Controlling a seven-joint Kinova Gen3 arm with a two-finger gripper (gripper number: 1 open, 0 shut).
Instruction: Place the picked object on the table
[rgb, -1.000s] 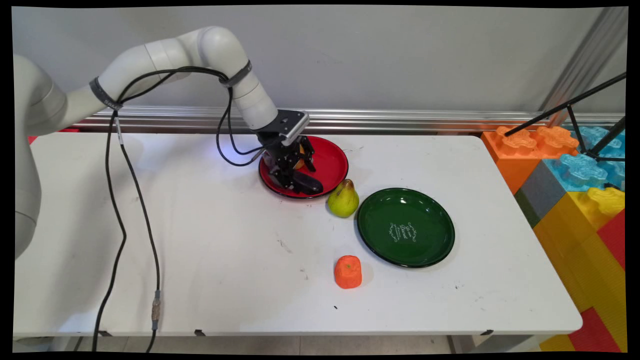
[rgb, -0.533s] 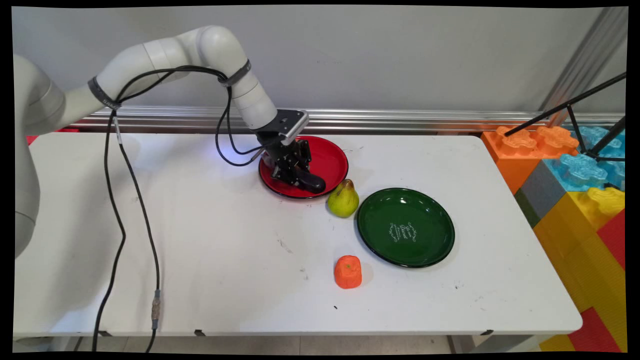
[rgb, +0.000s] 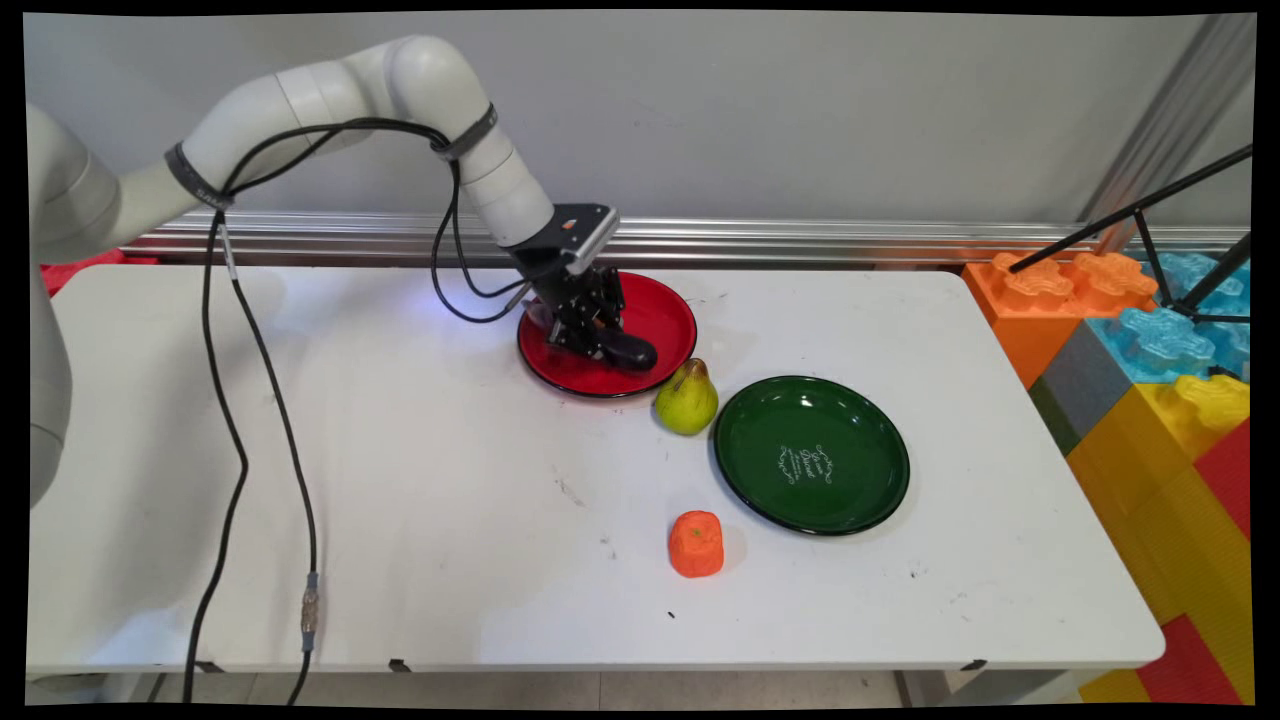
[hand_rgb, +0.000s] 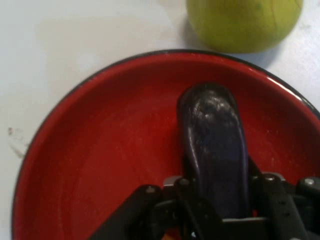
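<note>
Hand: the black two-finger hand (rgb: 600, 335) hangs over the red plate (rgb: 668, 312), closed around a dark purple eggplant (rgb: 628, 351); in the hand view the eggplant (hand_rgb: 214, 145) runs up from between the linkage bars, gripped at its near end.
Eggplant: its free end juts toward the plate's near rim, low over the red plate (hand_rgb: 100, 150); whether it touches the plate cannot be told.
Neighbours: a green pear (rgb: 686, 397) stands on the white tabletop (rgb: 400, 480) just beside the red plate's near-right rim; the pear (hand_rgb: 245, 22) fills the top of the hand view.
Further off: a green plate (rgb: 860, 500) lies right of the pear, an orange fruit (rgb: 695, 543) nearer the camera, well apart from the hand.
Right edge: big coloured building blocks (rgb: 1150, 370) flank the tabletop.
Risk: held by one end, the smooth eggplant could pivot or slip in the grip; a swing of its free end toward the rim could knock the pear over or nudge the plate.
</note>
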